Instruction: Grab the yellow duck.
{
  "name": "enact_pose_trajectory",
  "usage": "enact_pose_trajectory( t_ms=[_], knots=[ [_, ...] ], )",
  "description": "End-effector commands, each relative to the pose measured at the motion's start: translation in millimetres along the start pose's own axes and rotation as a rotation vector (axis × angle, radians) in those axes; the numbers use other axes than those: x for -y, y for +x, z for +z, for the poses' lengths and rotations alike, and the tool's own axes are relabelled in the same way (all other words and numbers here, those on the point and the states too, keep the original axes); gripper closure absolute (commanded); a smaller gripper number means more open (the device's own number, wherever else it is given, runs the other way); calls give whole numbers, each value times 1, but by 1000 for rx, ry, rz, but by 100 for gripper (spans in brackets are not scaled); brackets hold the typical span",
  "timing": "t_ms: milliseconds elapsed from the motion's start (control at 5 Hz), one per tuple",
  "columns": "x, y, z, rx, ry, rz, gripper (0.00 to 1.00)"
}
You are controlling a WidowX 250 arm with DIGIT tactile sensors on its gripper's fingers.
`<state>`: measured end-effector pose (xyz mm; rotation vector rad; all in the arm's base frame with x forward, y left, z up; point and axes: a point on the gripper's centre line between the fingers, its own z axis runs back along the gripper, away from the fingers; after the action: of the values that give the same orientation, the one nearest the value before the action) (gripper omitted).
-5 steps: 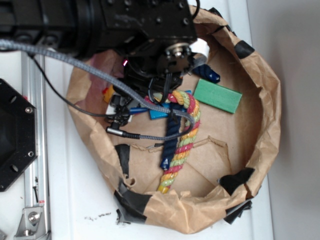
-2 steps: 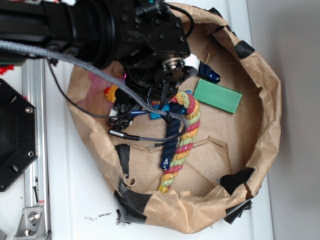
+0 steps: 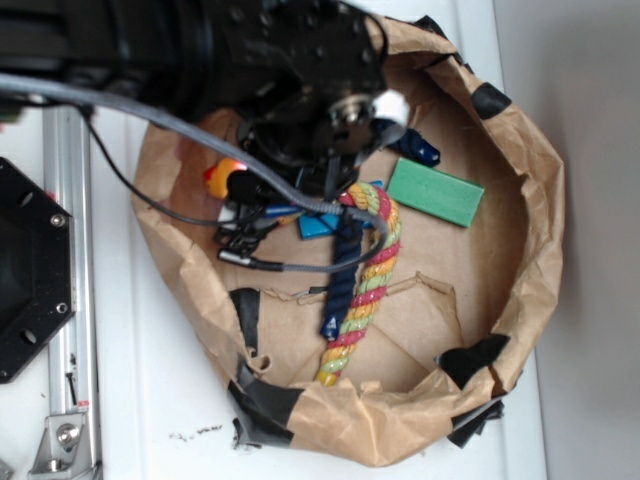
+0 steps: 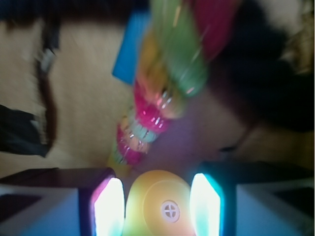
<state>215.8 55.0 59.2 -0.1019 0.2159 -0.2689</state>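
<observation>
The yellow duck [image 4: 157, 206] fills the gap between my gripper's [image 4: 157, 196] two lit fingers [image 4: 109, 206], its flat underside with a round white plug turned to the wrist camera. Both pads touch its sides, so the gripper is shut on it. From outside, only a yellow-and-red bit of the duck [image 3: 222, 178] shows at the left of the brown paper basin, beside the black gripper [image 3: 234, 186] under the arm. The wrist view is blurred, with the basin floor well below.
In the paper basin [image 3: 540, 230] lie a striped rope [image 3: 362, 280], a green block [image 3: 435, 193], a blue flat piece [image 3: 318, 225] and a dark blue object [image 3: 418, 148]. Left of the basin stand an aluminium rail [image 3: 65, 300] and a black plate [image 3: 30, 270]. A grey cable [image 3: 200, 135] crosses the basin.
The arm has shifted up the frame and the duck has gone slightly up with it. The rope and block lie where they were.
</observation>
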Motion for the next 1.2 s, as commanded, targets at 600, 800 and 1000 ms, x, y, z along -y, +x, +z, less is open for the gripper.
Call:
enact_pose_trajectory(
  t_ms=[600, 800, 1000],
  knots=[
    [22, 27, 95, 176, -16, -6, 100],
    [43, 41, 106, 171, 32, -8, 100],
    [65, 49, 121, 263, 101, 80, 100]
  ],
)
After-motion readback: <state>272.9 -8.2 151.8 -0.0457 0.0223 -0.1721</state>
